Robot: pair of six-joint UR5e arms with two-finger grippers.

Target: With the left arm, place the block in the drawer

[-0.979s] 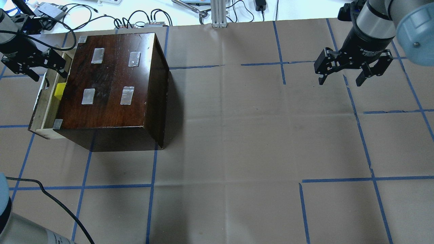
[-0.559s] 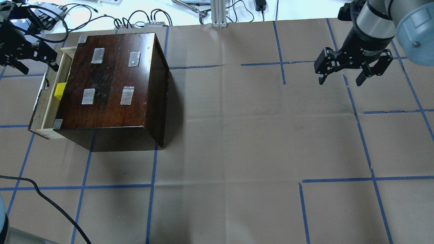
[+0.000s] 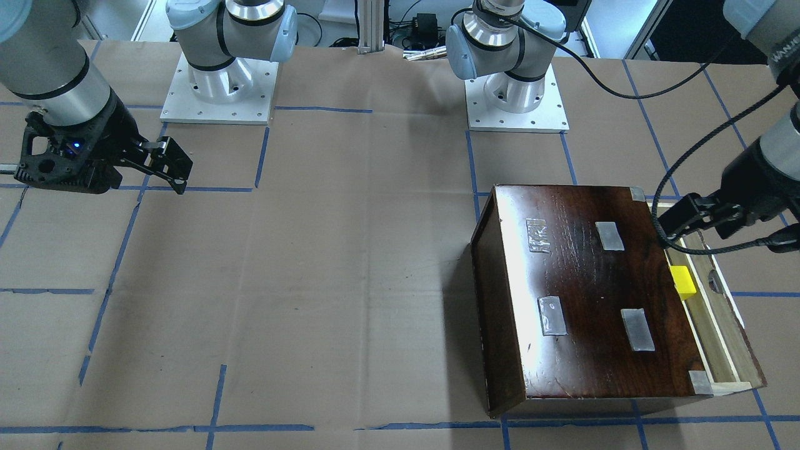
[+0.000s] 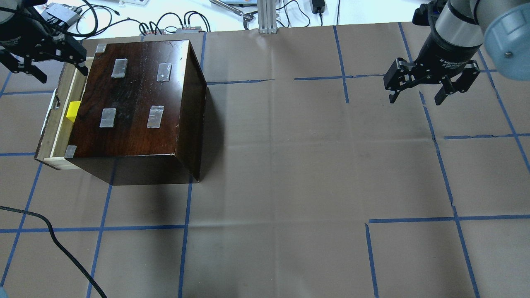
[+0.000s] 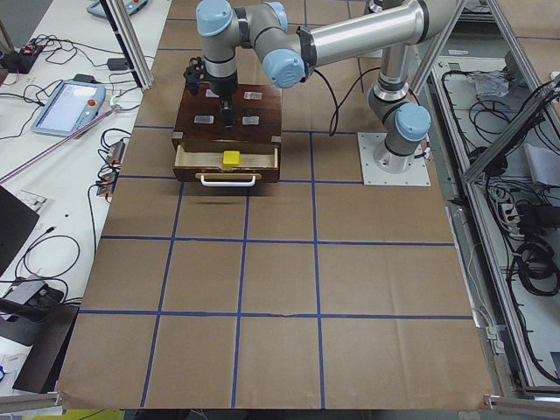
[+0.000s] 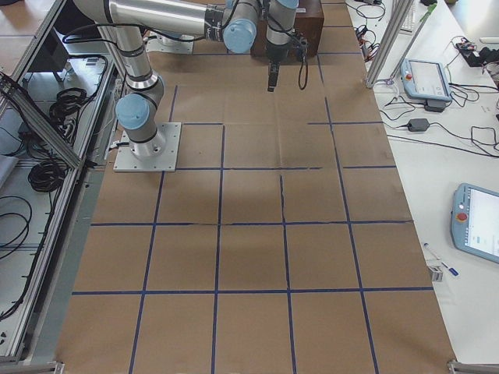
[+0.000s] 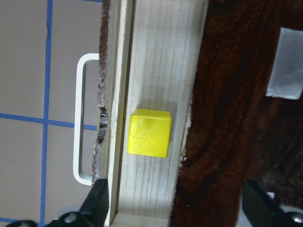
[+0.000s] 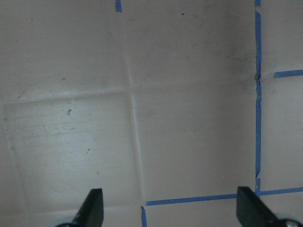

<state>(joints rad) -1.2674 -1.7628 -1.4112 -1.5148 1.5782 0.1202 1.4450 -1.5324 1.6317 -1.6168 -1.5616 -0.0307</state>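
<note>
The yellow block (image 4: 73,111) lies inside the pulled-out pale-wood drawer (image 4: 53,128), at its middle, against the dark box. The block also shows in the front view (image 3: 682,281) and the left wrist view (image 7: 149,132). My left gripper (image 4: 62,74) is open and empty. It hangs above the drawer's far end, apart from the block; in the left wrist view its fingertips (image 7: 97,203) stand wide apart below the block. My right gripper (image 4: 415,98) is open and empty, over bare paper at the far right.
The drawer comes out of a dark glossy brown box (image 4: 136,99) with tape patches. A white handle (image 7: 80,118) is on the drawer's front. The left arm's black cable (image 4: 54,240) trails over the near left. Cables and a metal post (image 4: 267,16) line the far edge.
My open left gripper has risen and drawn back from over the drawer toward its far end. The block stays in the drawer. The right arm has not moved.
</note>
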